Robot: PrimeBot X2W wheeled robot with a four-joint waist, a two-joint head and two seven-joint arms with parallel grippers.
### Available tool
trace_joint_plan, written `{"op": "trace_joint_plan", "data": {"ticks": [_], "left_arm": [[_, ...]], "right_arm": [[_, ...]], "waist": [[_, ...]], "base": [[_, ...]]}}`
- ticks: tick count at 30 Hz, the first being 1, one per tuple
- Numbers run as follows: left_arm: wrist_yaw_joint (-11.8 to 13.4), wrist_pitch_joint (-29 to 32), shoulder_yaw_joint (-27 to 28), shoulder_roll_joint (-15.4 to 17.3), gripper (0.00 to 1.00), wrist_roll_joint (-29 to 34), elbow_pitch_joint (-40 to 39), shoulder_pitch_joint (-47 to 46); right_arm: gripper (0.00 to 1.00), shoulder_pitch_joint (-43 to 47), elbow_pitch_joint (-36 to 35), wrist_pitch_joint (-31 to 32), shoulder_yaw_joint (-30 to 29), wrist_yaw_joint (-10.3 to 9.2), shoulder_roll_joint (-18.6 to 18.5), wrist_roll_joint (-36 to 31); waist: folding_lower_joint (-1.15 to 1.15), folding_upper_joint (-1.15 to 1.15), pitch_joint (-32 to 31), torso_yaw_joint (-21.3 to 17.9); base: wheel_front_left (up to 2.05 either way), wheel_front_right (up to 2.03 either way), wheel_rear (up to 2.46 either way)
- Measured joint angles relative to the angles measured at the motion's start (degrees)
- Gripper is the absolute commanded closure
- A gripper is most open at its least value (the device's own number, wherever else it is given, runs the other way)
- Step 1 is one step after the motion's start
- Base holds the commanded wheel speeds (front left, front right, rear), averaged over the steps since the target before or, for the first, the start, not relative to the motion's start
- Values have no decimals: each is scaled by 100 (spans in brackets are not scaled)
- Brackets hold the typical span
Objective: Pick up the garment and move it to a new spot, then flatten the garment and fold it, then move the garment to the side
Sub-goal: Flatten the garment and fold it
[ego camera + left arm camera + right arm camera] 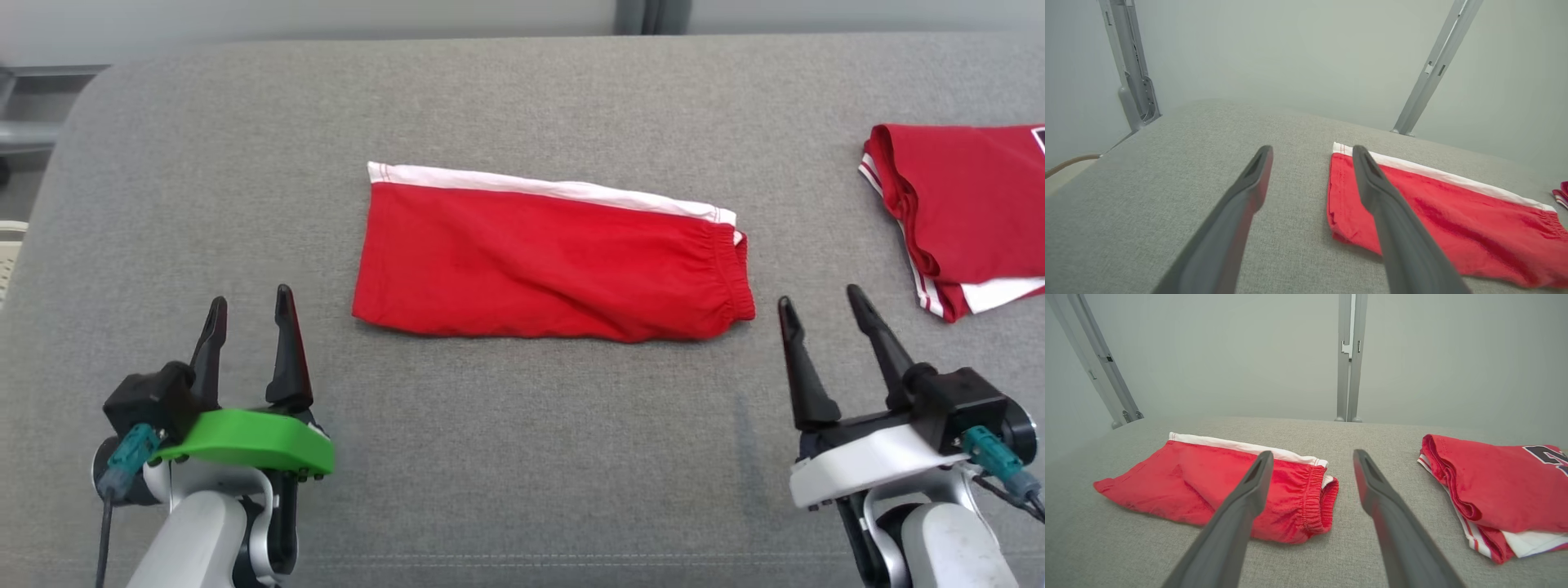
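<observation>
Wide, empty, left hand (pixel 250 296) and right hand (pixel 819 296) flank shorts (pixel 547 261); right wrist view catches dark print on jersey (pixel 1502 486)

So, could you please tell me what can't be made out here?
Head view: the right edge cuts off the shirt.
Right wrist view: its dark print runs off the right edge.
Left wrist view: a finger of the left end effector covers part of the shorts.
</observation>
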Motion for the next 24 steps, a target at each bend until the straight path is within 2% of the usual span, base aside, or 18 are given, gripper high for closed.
{"op": "trace_joint_plan", "data": {"ticks": [6, 12, 24], "left_arm": [[-181, -25, 409, -170, 0, 701, -724, 600], [-344, -24, 724, -234, 0, 1021, -944, 1124], [-579, -24, 761, -178, 0, 1633, -693, 1506]], "right_arm": [[0, -112, 163, 134, -259, -1, -2, 141], [0, -103, 345, 222, -439, 0, 0, 148], [0, 158, 751, 92, -512, 0, 2, 15]], "waist": [[0, 0, -226, 167], [0, 0, -448, 304], [0, 0, -842, 420]], "base": [[0, 0, 0], [0, 0, 0], [0, 0, 0]]}}
